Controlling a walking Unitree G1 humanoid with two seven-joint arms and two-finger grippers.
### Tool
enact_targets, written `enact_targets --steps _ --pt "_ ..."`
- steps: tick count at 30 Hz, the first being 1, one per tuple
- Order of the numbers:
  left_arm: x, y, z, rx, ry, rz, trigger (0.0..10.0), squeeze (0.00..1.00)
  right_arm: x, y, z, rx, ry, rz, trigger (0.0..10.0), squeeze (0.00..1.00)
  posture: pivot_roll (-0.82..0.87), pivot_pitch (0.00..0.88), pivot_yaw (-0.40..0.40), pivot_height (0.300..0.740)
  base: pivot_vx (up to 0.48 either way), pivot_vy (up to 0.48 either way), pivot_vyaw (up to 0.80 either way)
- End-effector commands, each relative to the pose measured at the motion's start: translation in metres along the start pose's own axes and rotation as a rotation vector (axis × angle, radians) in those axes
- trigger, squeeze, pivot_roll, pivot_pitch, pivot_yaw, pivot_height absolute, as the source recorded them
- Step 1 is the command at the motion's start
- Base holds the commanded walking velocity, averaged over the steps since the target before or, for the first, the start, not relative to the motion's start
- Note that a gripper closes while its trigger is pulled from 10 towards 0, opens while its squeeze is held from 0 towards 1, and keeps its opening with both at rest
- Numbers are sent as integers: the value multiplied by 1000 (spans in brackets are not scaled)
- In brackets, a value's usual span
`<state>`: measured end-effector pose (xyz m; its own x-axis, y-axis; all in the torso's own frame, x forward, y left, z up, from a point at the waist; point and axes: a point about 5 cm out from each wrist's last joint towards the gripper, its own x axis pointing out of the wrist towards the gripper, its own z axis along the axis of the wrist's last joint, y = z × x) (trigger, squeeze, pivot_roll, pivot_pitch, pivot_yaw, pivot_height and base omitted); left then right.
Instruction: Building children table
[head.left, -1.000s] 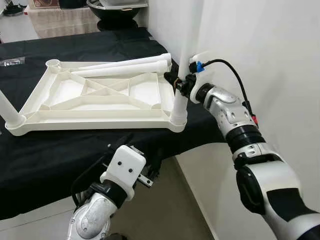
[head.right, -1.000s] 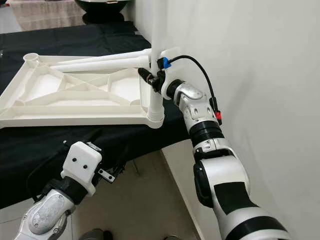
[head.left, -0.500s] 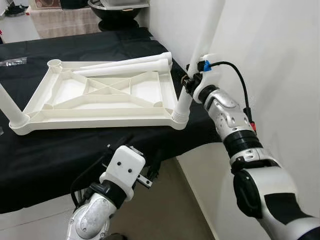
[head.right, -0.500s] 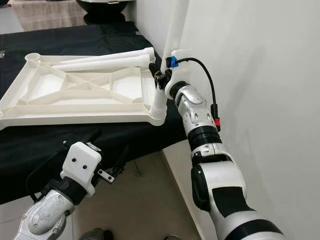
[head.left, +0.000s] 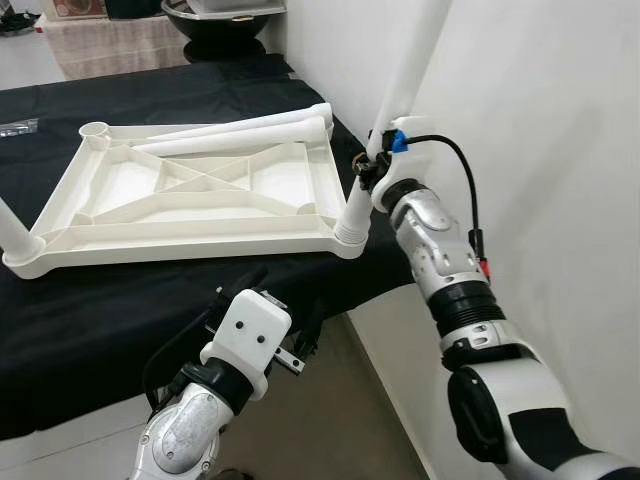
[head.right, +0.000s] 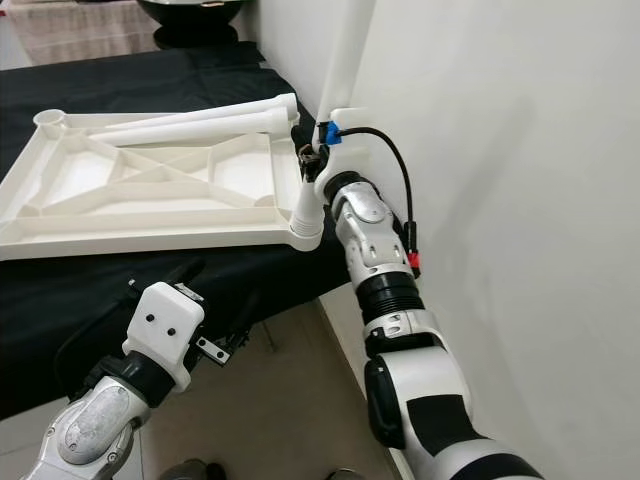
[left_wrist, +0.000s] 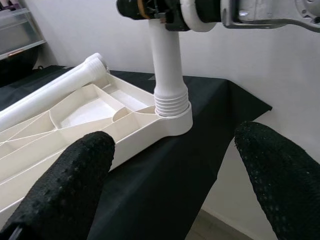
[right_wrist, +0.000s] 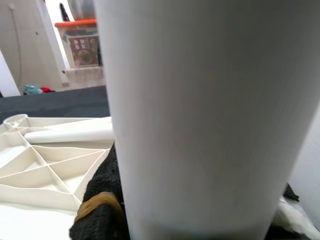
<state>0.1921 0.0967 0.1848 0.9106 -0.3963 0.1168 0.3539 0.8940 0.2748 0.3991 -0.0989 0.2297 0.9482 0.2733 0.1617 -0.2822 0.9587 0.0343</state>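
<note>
A white tabletop (head.left: 190, 195) lies upside down on a black cloth (head.left: 130, 300), filling the upper left of the head views, its ribbed underside facing up. At its near right corner a white leg (head.left: 400, 100) stands in the corner socket (head.left: 347, 238) and leans up toward the upper right, against the white wall (head.left: 540, 150). The right gripper (head.left: 365, 172) sits at centre right of the head views, just above that socket, its black fingers clamped round the leg's lower part; in the right wrist view the leg (right_wrist: 200, 115) stands huge in the foreground with a black finger (right_wrist: 100, 210) pressed to it at the lower left. The left wrist view shows the leg's ribbed collar (left_wrist: 171, 102) seated in the socket at centre frame.

Two loose legs (head.left: 240, 132) lie side by side across the tabletop's far edge, at upper centre. Another leg (head.left: 12, 225) stands in the near left corner at the left edge of the left eye view. The far left corner socket (head.left: 94, 131) is open.

The left gripper (left_wrist: 175, 185) hangs low at the bottom left of the head views, over the cloth's front edge, its fingers (left_wrist: 65, 185) spread wide and holding nothing.
</note>
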Motion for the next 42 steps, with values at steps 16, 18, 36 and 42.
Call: enact_targets --steps 16,18,36,42 --pt "-1 -1 -1 -3 9 15 10000 0 1 9 -27 -82 195 -175 10000 0 44 121 -66 740 0 0 0" --pt "-1 -1 -1 -3 10 16 10000 0 0 9 -28 -67 197 -200 10000 0 42 125 -65 740 0 0 0" --pt "2 5 1 8 -1 47 10000 0 -8 9 -33 -21 210 -602 10000 0 46 126 -74 740 0 0 0" --pt "2 0 -2 -32 19 17 10000 0 -8 33 -31 -48 178 -604 10000 0 49 129 -80 740 0 0 0"
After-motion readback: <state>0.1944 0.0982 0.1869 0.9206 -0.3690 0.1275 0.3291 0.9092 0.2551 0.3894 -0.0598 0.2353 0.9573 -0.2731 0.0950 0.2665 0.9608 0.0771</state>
